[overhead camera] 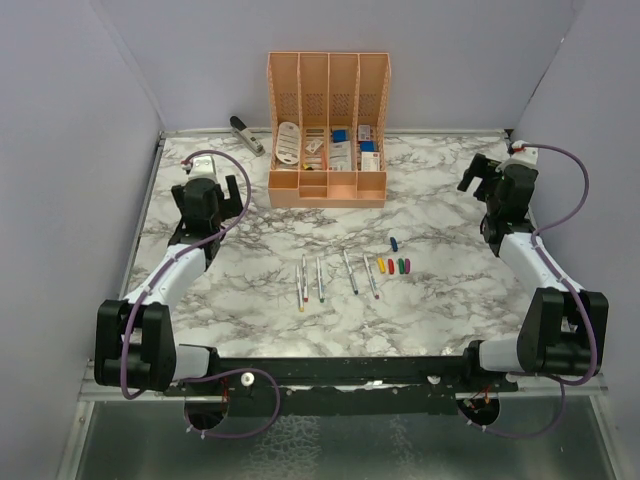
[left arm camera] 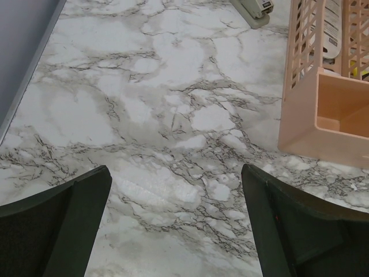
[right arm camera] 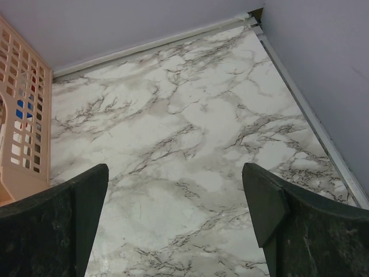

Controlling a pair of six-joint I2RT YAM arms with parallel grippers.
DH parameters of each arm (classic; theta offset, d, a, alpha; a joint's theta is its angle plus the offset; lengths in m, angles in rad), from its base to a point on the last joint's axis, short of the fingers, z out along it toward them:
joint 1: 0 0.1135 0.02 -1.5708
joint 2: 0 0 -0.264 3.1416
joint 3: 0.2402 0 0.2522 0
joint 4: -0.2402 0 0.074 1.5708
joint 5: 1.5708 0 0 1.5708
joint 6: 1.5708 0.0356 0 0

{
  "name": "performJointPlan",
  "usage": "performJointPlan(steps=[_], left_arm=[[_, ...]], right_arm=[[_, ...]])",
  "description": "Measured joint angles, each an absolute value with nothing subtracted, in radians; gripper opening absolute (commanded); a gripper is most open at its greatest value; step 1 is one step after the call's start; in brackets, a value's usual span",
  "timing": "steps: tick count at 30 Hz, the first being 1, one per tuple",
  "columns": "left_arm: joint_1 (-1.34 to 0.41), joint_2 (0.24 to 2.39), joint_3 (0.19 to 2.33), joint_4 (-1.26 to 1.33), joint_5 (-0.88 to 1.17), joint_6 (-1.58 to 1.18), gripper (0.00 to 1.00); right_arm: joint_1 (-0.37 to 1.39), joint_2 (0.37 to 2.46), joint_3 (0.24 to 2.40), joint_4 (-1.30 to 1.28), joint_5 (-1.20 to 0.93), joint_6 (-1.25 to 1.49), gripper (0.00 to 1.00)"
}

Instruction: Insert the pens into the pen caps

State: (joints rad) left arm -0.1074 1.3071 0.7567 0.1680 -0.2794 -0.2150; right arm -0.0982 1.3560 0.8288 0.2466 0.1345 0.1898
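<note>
- 5 pens [overhead camera: 320, 280] lie in a loose row at mid-desk [overhead camera: 250, 320].
- 4 caps [overhead camera: 395, 266] sit just right of them, with the blue cap [overhead camera: 394, 243] slightly behind.
- The organizer [overhead camera: 327, 190] and stapler [overhead camera: 246, 135] stand farther back.
- The left tool [left arm camera: 176, 170] and right tool [right arm camera: 176, 170] are both released, out at the sides.

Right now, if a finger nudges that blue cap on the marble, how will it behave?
The blue cap looks tiny and stubby, so probably very light and easily flicked away. If round, it may roll on the smooth marble table.
</note>
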Motion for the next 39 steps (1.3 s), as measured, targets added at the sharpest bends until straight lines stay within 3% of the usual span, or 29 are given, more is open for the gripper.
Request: performJointPlan(steps=[10, 18, 30, 39], left_arm=[[-0.129, 1.29, 0.758, 0.138, -0.195, -0.17, 0.99], [-0.179, 1.281, 0.763, 0.11, -0.179, -0.19, 0.99], [-0.192, 1.255, 0.756, 0.075, -0.11, -0.315, 0.99], [-0.192, 1.162, 0.697, 0.07, -0.112, -0.375, 0.99]], right_arm=[[-0.081, 1.357, 0.829, 0.231, 0.113, 0.19, 0.97], [0.064, 1.356, 0.831, 0.192, 0.131, 0.177, 0.93], [0.302, 1.296, 0.831, 0.064, 0.136, 0.187, 0.63], [0.529, 1.324, 0.842, -0.018, 0.147, 0.202, 0.54]])
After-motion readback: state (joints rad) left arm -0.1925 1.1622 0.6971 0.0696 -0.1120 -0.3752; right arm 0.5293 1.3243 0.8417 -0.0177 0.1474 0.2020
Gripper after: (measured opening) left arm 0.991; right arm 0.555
